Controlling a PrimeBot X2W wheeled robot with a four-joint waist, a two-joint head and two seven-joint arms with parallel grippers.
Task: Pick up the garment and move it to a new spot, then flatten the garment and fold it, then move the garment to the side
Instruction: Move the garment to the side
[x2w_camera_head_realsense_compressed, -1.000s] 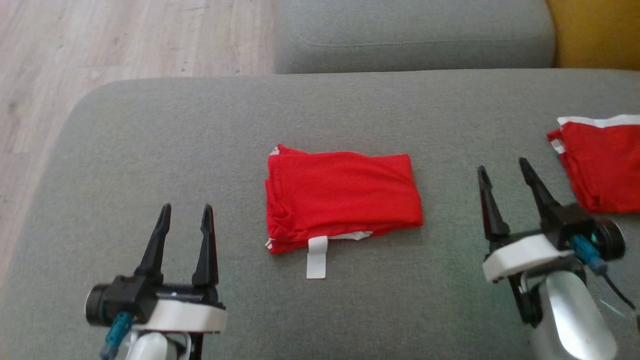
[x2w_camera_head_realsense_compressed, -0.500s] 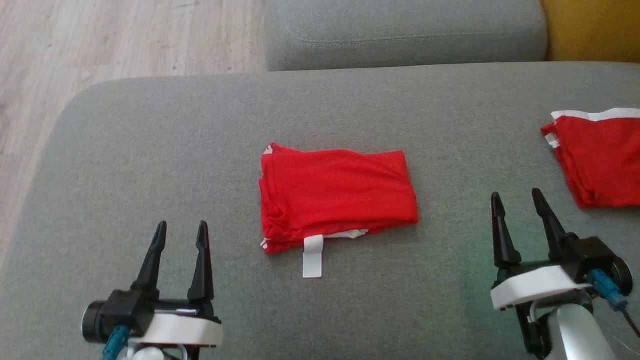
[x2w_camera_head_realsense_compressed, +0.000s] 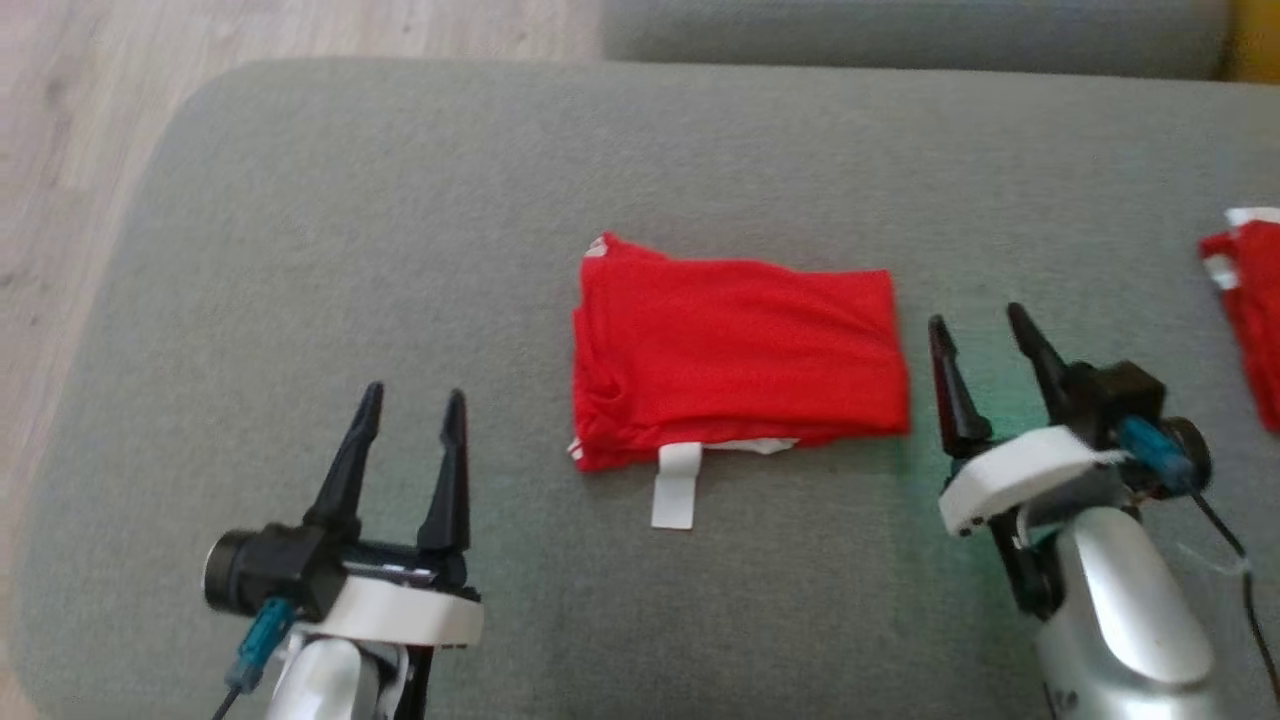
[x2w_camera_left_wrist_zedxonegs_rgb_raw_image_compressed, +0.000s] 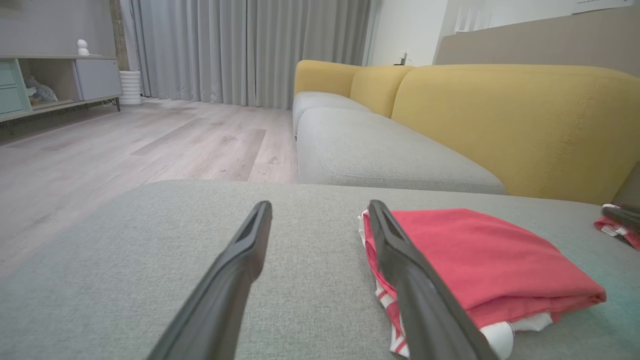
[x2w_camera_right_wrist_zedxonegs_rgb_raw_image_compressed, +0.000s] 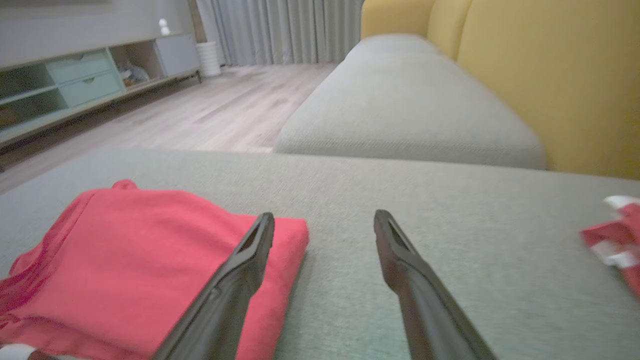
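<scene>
The garment (x2w_camera_head_realsense_compressed: 735, 360) is a red folded rectangle with a white tag (x2w_camera_head_realsense_compressed: 675, 485) sticking out of its near edge, lying in the middle of the grey sofa cushion (x2w_camera_head_realsense_compressed: 400, 220). My left gripper (x2w_camera_head_realsense_compressed: 413, 395) stands open to the garment's near left, apart from it. My right gripper (x2w_camera_head_realsense_compressed: 978, 316) is open just beside the garment's right edge, holding nothing. In the left wrist view the garment (x2w_camera_left_wrist_zedxonegs_rgb_raw_image_compressed: 475, 260) lies right of the open left gripper (x2w_camera_left_wrist_zedxonegs_rgb_raw_image_compressed: 319, 205). From the right wrist, the garment (x2w_camera_right_wrist_zedxonegs_rgb_raw_image_compressed: 140, 255) sits left of the open right gripper (x2w_camera_right_wrist_zedxonegs_rgb_raw_image_compressed: 325, 215), partly behind the left finger.
A second red and white garment (x2w_camera_head_realsense_compressed: 1250, 310) lies at the cushion's far right edge (x2w_camera_right_wrist_zedxonegs_rgb_raw_image_compressed: 615, 240). Wooden floor (x2w_camera_head_realsense_compressed: 60, 150) drops off beyond the cushion's left side. Another grey seat (x2w_camera_left_wrist_zedxonegs_rgb_raw_image_compressed: 380, 155) and yellow backrests (x2w_camera_left_wrist_zedxonegs_rgb_raw_image_compressed: 500, 115) stand behind.
The head camera has shifted, so the whole picture sits differently. My right gripper has closed in on the garment's right edge. Both grippers stay open.
</scene>
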